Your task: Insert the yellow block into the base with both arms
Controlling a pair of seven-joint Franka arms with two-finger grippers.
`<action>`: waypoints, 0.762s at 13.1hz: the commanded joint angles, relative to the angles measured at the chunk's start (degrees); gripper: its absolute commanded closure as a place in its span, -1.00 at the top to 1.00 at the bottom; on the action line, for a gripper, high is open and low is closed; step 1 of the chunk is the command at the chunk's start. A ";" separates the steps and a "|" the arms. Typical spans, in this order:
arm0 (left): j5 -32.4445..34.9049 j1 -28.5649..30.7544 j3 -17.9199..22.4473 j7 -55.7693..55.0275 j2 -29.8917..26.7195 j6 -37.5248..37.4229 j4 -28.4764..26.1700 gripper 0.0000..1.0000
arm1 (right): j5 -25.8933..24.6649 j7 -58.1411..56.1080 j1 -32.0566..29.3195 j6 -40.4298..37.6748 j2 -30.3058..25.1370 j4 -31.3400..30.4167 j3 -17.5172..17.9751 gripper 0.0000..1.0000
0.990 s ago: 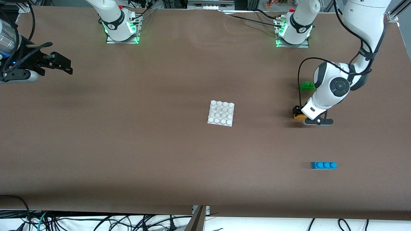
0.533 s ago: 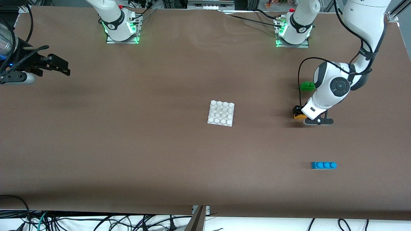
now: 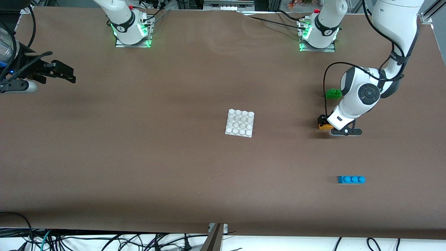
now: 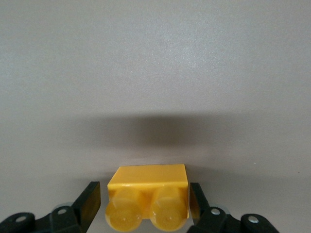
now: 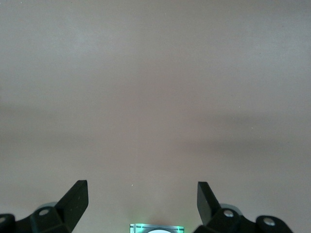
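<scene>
The yellow block [image 3: 326, 127] lies on the brown table toward the left arm's end, studs facing the left wrist camera [image 4: 148, 191]. My left gripper [image 3: 325, 124] is down at the table and straddles it, open. One finger [image 4: 90, 201] shows a narrow gap to the block; the other sits right against it. The white studded base [image 3: 239, 123] lies mid-table, apart from both grippers. My right gripper [image 3: 70, 74] is open and empty, held above the right arm's end of the table [image 5: 143, 201].
A green two-stud brick [image 3: 333, 93] lies just farther from the front camera than the yellow block, beside the left arm's wrist. A blue three-stud brick [image 3: 351, 179] lies nearer to the front camera. The arm bases [image 3: 131, 31] stand at the table's back edge.
My right gripper has drifted a little toward the table's edge at the right arm's end. My left gripper and the yellow block have not moved.
</scene>
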 commanded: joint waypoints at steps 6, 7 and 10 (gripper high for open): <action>-2.92 0.48 -0.60 0.18 -1.91 -1.91 -0.30 0.62 | -0.02 -0.23 -0.58 -0.55 0.65 1.04 0.36 0.99; -2.93 0.48 -0.60 0.62 -1.82 -1.91 -0.30 0.62 | 0.07 -0.23 -0.58 -0.37 0.48 0.87 0.36 0.99; -3.10 0.57 -0.60 1.68 -1.65 -1.91 -0.30 0.59 | 0.07 -0.14 -0.58 -0.02 0.13 0.08 0.36 0.99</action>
